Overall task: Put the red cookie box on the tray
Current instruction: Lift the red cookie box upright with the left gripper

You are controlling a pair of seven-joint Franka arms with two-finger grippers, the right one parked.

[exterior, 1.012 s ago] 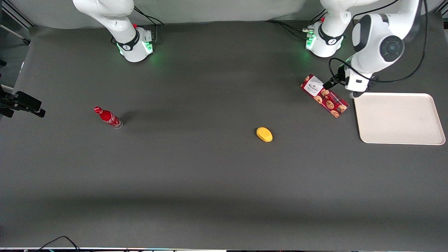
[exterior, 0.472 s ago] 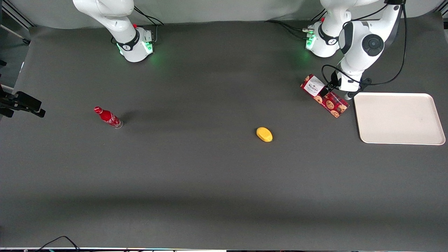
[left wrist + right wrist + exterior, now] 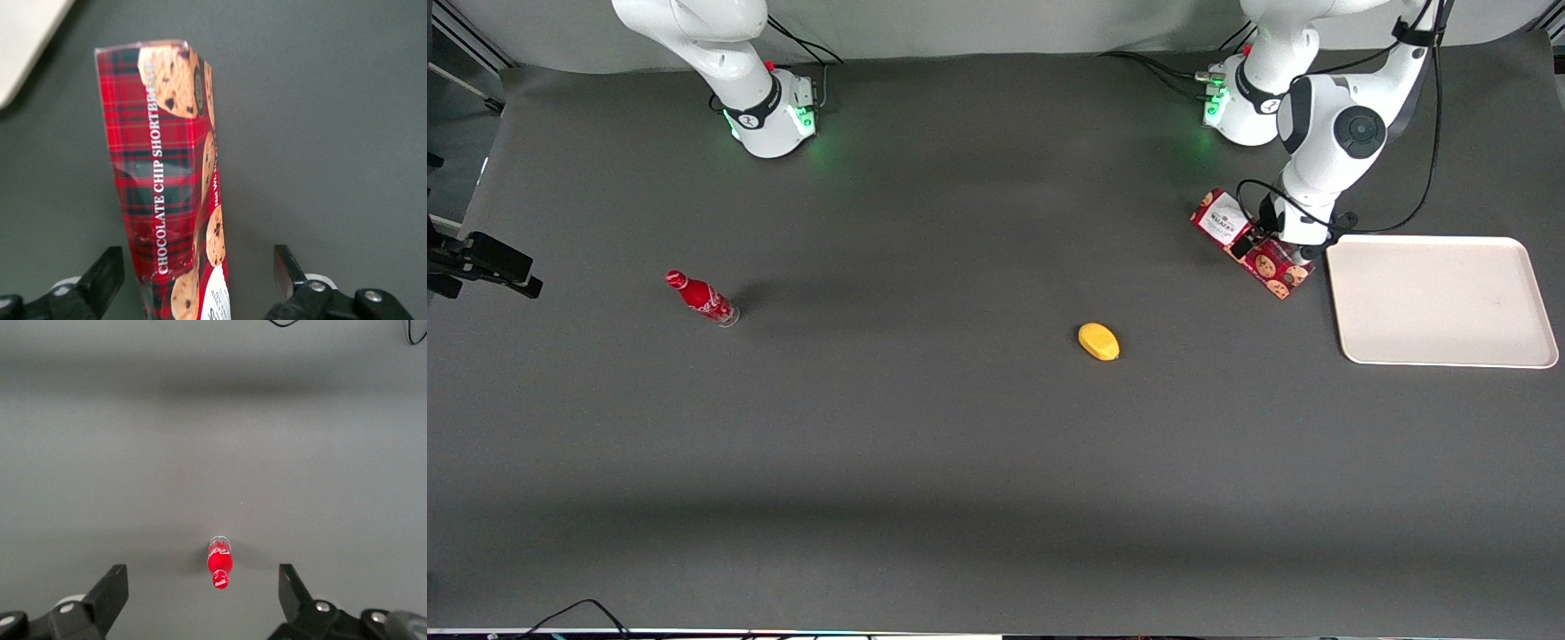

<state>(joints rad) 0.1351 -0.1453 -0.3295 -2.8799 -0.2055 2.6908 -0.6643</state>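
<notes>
At upper right of the front view, the left arm's two-finger gripper (image 3: 1267, 246) hangs spread wide astride the long dark-red tartan cookie box (image 3: 1252, 243), which lies on the grey table (image 3: 960, 427) just beside the flat off-white tray (image 3: 1440, 302).

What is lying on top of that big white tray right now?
Nothing: the tray shows only bare surface. The red cookie box lies beside it on the table, with the open gripper straddling it.
</notes>
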